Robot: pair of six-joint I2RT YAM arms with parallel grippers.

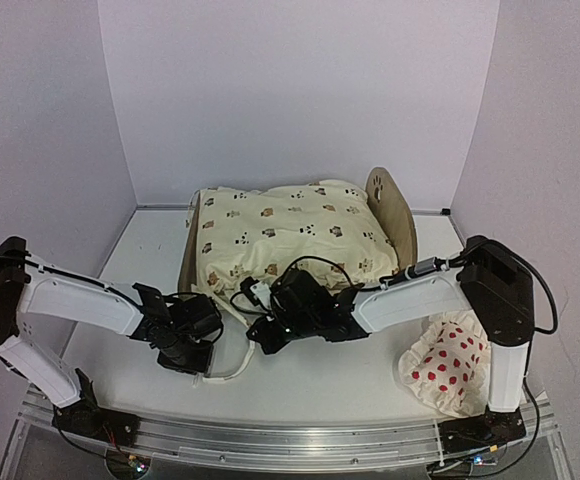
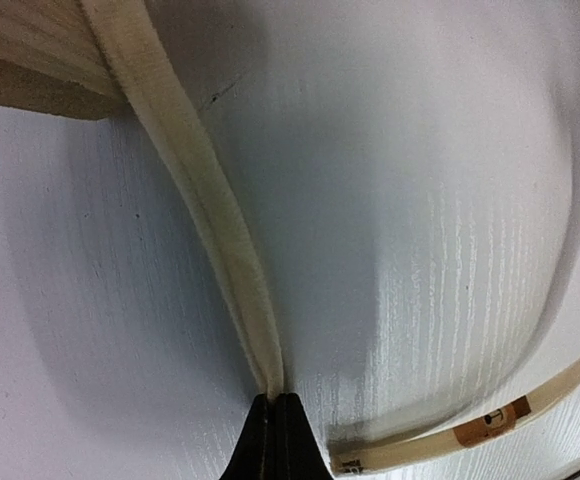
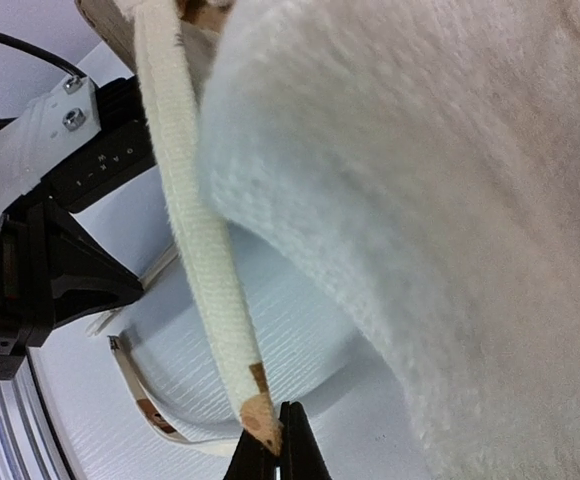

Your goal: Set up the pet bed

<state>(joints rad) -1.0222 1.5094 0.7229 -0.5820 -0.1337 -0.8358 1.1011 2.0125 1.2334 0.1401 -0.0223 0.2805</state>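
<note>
Pet bed [image 1: 390, 210] sits mid-frame in the top view under the animal-print cushion [image 1: 290, 235], with left gripper [image 2: 274, 430] and right gripper [image 3: 282, 440] each clenched on a cream tie strap [image 2: 210, 210] at its lower edge, so tying seems in hand; next the ends must cross without slipping out.

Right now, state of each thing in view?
pet bed: upright, cushion on it
animal-print cushion: on the bed, near edge overhanging
cream strap: pinched by left claw
left claw: shut on cream strap
right claw: shut, strap held partway along
red-dotted pillow: crumpled, outside the bed
</note>
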